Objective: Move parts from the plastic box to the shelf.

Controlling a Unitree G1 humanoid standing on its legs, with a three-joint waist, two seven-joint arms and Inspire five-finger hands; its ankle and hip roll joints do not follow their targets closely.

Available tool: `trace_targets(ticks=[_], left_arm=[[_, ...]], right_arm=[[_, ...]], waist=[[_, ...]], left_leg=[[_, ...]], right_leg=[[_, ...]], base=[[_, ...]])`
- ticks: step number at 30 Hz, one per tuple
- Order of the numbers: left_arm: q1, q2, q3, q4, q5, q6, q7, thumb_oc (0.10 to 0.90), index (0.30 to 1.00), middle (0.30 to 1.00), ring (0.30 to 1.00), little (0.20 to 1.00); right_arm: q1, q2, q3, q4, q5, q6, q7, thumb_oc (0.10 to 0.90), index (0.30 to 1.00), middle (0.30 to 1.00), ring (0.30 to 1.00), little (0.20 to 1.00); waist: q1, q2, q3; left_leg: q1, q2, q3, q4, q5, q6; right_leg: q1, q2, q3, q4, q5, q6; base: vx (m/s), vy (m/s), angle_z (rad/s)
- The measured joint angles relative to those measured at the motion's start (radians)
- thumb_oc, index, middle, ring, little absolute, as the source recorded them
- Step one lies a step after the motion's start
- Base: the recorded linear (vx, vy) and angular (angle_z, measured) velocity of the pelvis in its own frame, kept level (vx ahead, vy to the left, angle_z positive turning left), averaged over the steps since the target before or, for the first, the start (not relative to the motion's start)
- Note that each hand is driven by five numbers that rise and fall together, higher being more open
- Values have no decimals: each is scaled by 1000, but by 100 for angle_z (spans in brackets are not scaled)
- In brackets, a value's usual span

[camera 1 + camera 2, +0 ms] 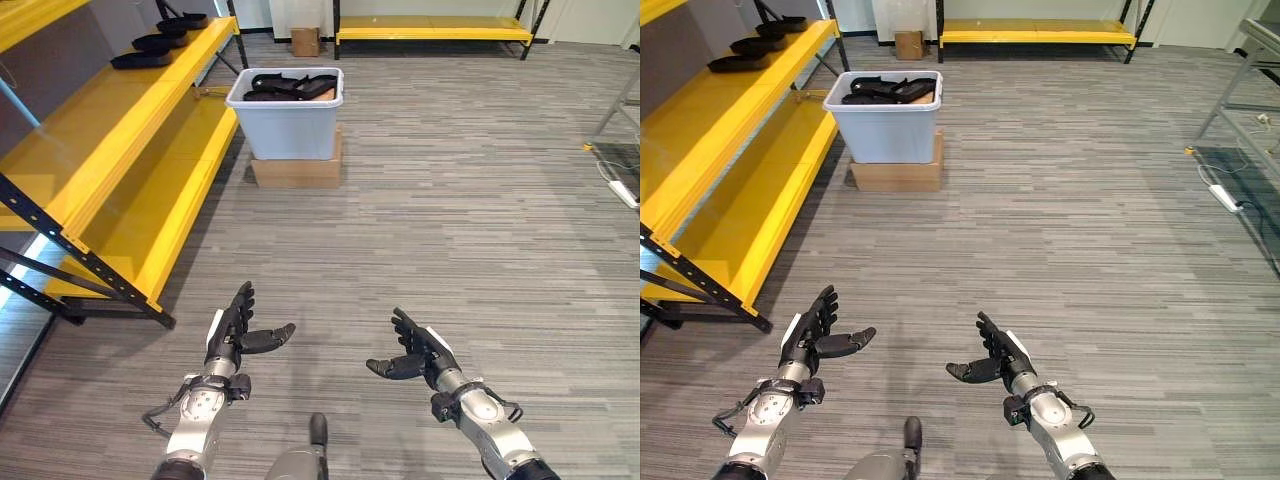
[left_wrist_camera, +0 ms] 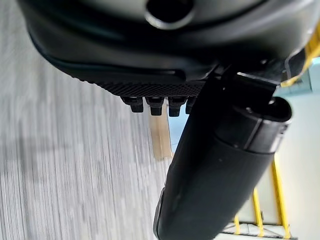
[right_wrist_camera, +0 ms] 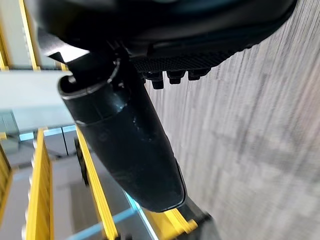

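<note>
White plastic box (image 1: 288, 125) of black parts (image 1: 290, 85) at 12 o'clock: approach squarely, left hand (image 1: 232, 332) and right hand (image 1: 418, 355) both released, empty.

Black parts (image 1: 290, 86) fill the white plastic box (image 1: 287, 128) beside the yellow shelf (image 1: 120, 140), more on its middle level

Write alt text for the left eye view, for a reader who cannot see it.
Both robot hands, left hand and right hand, hang open and empty over a grey striped floor. Ahead, a white plastic box of black parts sits on a cardboard box, beside a yellow shelf with more black parts on it.
</note>
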Motion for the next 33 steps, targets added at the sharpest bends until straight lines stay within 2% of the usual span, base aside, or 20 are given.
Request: trace_targets(ticks=[1, 2, 3, 4, 6, 7, 8, 9, 11, 13, 14, 15, 17, 21, 23, 25, 26, 28, 32, 33], left_arm=[[-2, 7, -14, -14, 1, 8, -13, 900, 1000, 1000, 1000, 1000], [-2, 6, -20, -22, -2, 19, -25, 900, 1000, 1000, 1000, 1000], [7, 7, -35, -29, -3, 23, -27, 900, 1000, 1000, 1000, 1000], [13, 10, -44, -35, -4, 26, -29, 900, 1000, 1000, 1000, 1000], [14, 15, -50, -44, -17, 27, -28, 900, 1000, 1000, 1000, 1000], [20, 21, -57, -45, -24, 29, -27, 900, 1000, 1000, 1000, 1000], [21, 27, -63, -46, -24, 31, -29, 900, 1000, 1000, 1000, 1000], [22, 31, -66, -47, -25, 34, -40, 900, 1000, 1000, 1000, 1000], [15, 13, -63, -46, -26, 35, -48, 900, 1000, 1000, 1000, 1000], [2, -20, -65, -45, -26, 45, -48, 900, 1000, 1000, 1000, 1000], [-2, -37, -71, -45, -25, 46, -48, 900, 1000, 1000, 1000, 1000], [2, -41, -76, -41, -25, 50, -48, 900, 1000, 1000, 1000, 1000], [19, -47, -83, -37, -23, 57, -45, 900, 1000, 1000, 1000, 1000], [43, -75, -86, -39, -22, 57, -37, 900, 1000, 1000, 1000, 1000], [48, -74, -105, -40, -22, 57, -23, 900, 1000, 1000, 1000, 1000], [60, -73, -112, -40, -22, 58, -23, 900, 1000, 1000, 1000, 1000], [61, -76, -113, -41, -22, 60, -22, 900, 1000, 1000, 1000, 1000], [48, -71, -110, -45, -23, 61, -21, 900, 1000, 1000, 1000, 1000], [24, -72, -109, -59, -26, 60, -23, 900, 1000, 1000, 1000, 1000], [11, -74, -113, -67, -43, 60, -24, 900, 1000, 1000, 1000, 1000]], right_arm=[[7, 22, -33, -8, 0, -3, -35, 900, 1000, 1000, 1000, 1000], [13, 35, -49, -10, -1, -6, -50, 900, 1000, 1000, 1000, 1000], [11, 39, -64, -9, -3, -10, -62, 900, 1000, 1000, 1000, 1000], [5, 38, -64, -10, -11, -20, -68, 900, 1000, 1000, 1000, 1000], [-5, 36, -62, -13, -25, -22, -66, 900, 1000, 1000, 1000, 1000], [-5, 36, -62, -13, -29, -23, -59, 900, 1000, 1000, 1000, 1000], [-1, 33, -62, -13, -29, -22, -55, 900, 1000, 1000, 1000, 1000], [4, 25, -62, -12, -29, -22, -49, 900, 1000, 1000, 1000, 1000], [4, -5, -63, -13, -28, -22, -45, 900, 1000, 1000, 1000, 1000], [18, -36, -64, -13, -28, -22, -43, 900, 1000, 1000, 1000, 1000], [39, -39, -77, -13, -28, -23, -42, 900, 1000, 1000, 1000, 1000], [52, -38, -80, -13, -28, -23, -42, 900, 1000, 1000, 1000, 1000], [69, -38, -82, -13, -29, -24, -47, 900, 1000, 1000, 1000, 1000], [83, -37, -83, -13, -32, -24, -68, 900, 1000, 1000, 1000, 1000], [75, -35, -83, -16, -40, -24, -82, 900, 1000, 1000, 1000, 1000], [76, -36, -82, -17, -50, -23, -89, 900, 1000, 1000, 1000, 1000], [74, -41, -81, -18, -50, -23, -90, 900, 1000, 1000, 1000, 1000], [58, -52, -81, -20, -50, -23, -90, 900, 1000, 1000, 1000, 1000], [42, -85, -84, -23, -50, -23, -72, 900, 1000, 1000, 1000, 1000], [38, -102, -83, -38, -50, -24, -69, 900, 1000, 1000, 1000, 1000]], waist=[[5, 3, 0], [13, 0, -1], [25, 7, 0], [30, 17, -4], [33, 17, -3], [22, 27, -1], [10, 28, -1], [0, 26, -3], [-30, 18, -2], [-55, 26, -2], [-76, 10, -2], [-86, -5, -1], [-105, -6, -1], [-110, 14, -9], [-107, 15, -13], [-110, 27, -18], [-111, 39, -22], [-106, 47, -27], [-122, 47, -29], [-134, 51, -32]], left_leg=[[6, -10, 17, 5, -3, 26], [13, -24, 28, 21, -19, 45], [29, -25, 59, 10, -30, 57], [37, -25, 74, -1, -38, 69], [49, -29, 90, -26, -42, 77], [62, -19, 89, -44, -42, 76], [70, -14, 89, -50, -42, 75], [85, -10, 100, -67, -38, 70], [100, -20, 113, -73, -60, 72], [105, -22, 95, -81, -79, 52], [125, -46, 77, -86, -85, 44], [145, -66, 73, -80, -90, 55], [178, -96, 63, -64, -119, 92], [227, -109, 10, -55, -173, 94], [245, -101, -13, -43, -212, 87], [264, -76, -27, -12, -250, 53], [278, -55, -42, 2, -272, 33], [274, -22, -54, 59, -294, -1], [249, 9, -73, 237, -324, -73], [175, 18, -71, 410, -319, -101]], right_leg=[[-47, -17, -5, 127, 5, 9], [-60, -23, -6, 149, 81, 17], [-93, -49, -28, 217, 105, 16], [-142, -43, -41, 275, 114, 14], [-232, 10, -55, 351, 54, 18], [-261, 73, -63, 318, -26, 14], [-272, 106, -96, 266, -54, 9], [-276, 146, -150, 132, -70, 2], [-323, 200, -213, -65, -40, -23], [-342, 247, -219, -279, 30, -14], [-350, 248, -214, -402, 106, 15], [-351, 236, -204, -451, 155, 14], [-353, 215, -169, -517, 223, 8], [-345, 204, -132, -491, 241, 0], [-344, 206, -128, -428, 266, -30], [-337, 230, -133, -382, 305, -71], [-319, 252, -140, -360, 309, -141], [-307, 276, -158, -326, 260, -172], [-237, 295, -187, -324, 179, -171], [-215, 296, -198, -328, 134, -163]], base=[[275, 355, 2], [288, 354, -24], [217, 229, -47], [292, 217, -66], [285, 118, -61], [239, 46, -43], [327, 20, -35], [248, -3, -18], [442, -2, -18], [505, -6, 23], [530, -38, 45], [479, -55, 37], [441, -90, 19], [424, -109, 31], [555, -186, 30], [391, -140, 23], [381, -137, 10], [417, -175, 4], [258, -141, 16], [217, -164, 27]])
